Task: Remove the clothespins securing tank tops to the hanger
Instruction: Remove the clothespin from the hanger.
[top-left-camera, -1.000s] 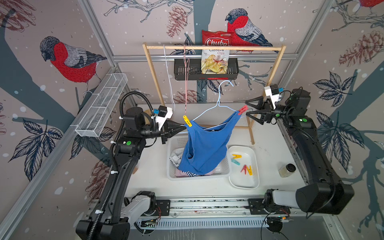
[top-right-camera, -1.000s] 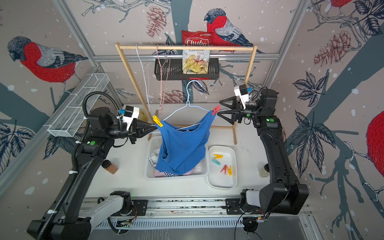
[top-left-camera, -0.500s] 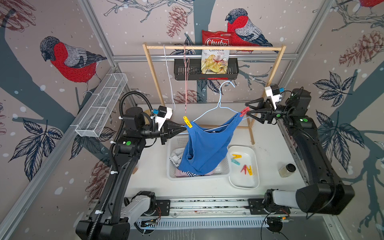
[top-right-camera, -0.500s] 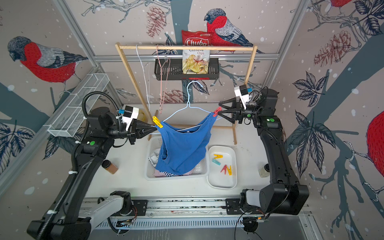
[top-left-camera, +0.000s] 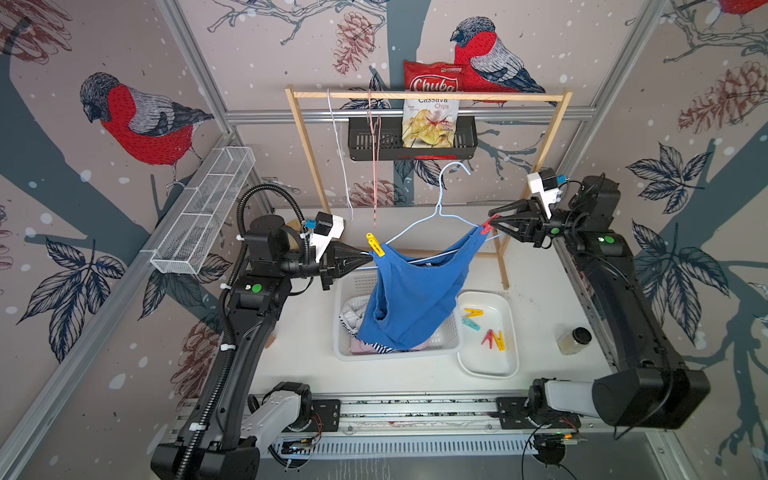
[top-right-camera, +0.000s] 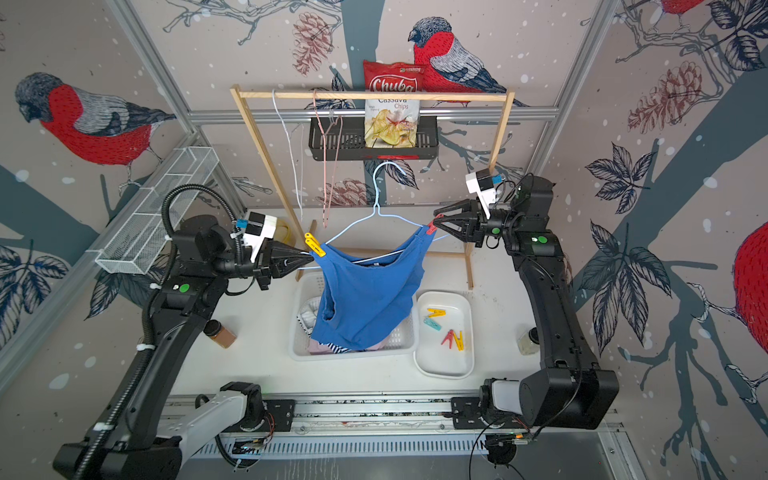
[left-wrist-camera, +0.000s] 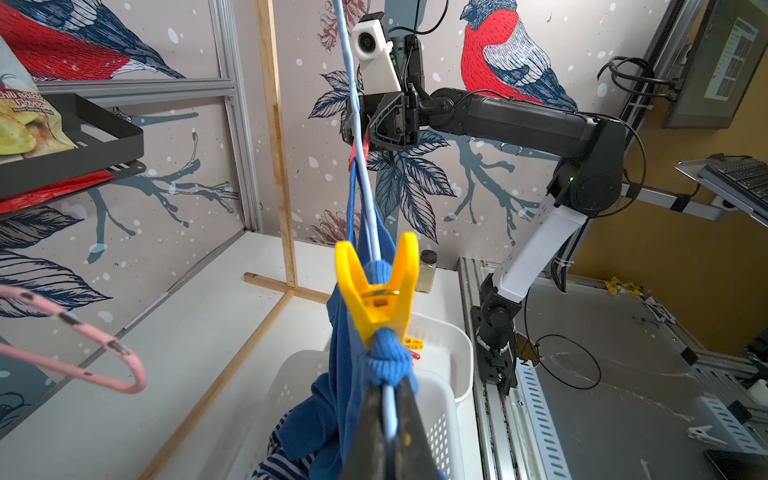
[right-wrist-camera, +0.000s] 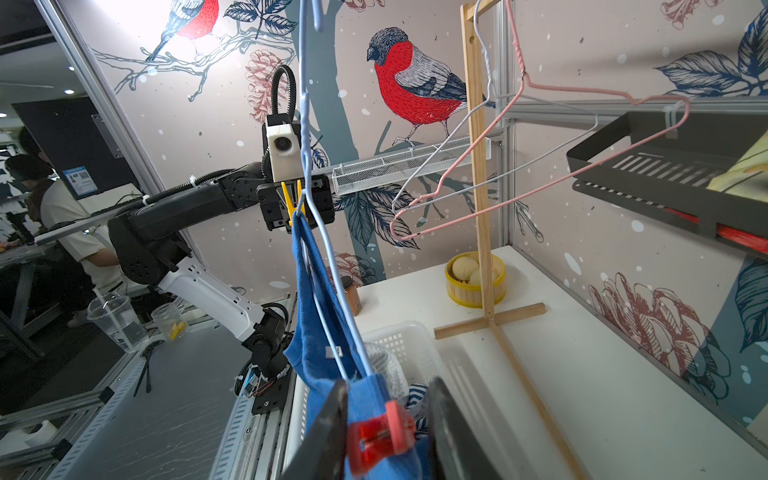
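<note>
Right wrist view: red peg (right-wrist-camera: 380, 434), likely light and springy, is straddled by parted right tool (right-wrist-camera: 389, 384); tails should be pinched. Hanger (left-wrist-camera: 345, 41) is clamped by left tool (left-wrist-camera: 390, 388).

We are in a robotics lab, looking into a test cell. Aluminium profile beams (top-left-camera: 257, 117) frame wall panels (top-left-camera: 141, 120) papered with bullfinches. A left arm (top-left-camera: 245, 332) and a right arm (top-left-camera: 623, 316) stand on a slotted metal rail (top-left-camera: 415, 409) at the front of a white tabletop (top-left-camera: 307, 353). Beyond the cell we see a person (right-wrist-camera: 62, 216) seated at a desk, a monitor (left-wrist-camera: 723, 62) and a keyboard (left-wrist-camera: 744, 178) on a swing mount.
</note>
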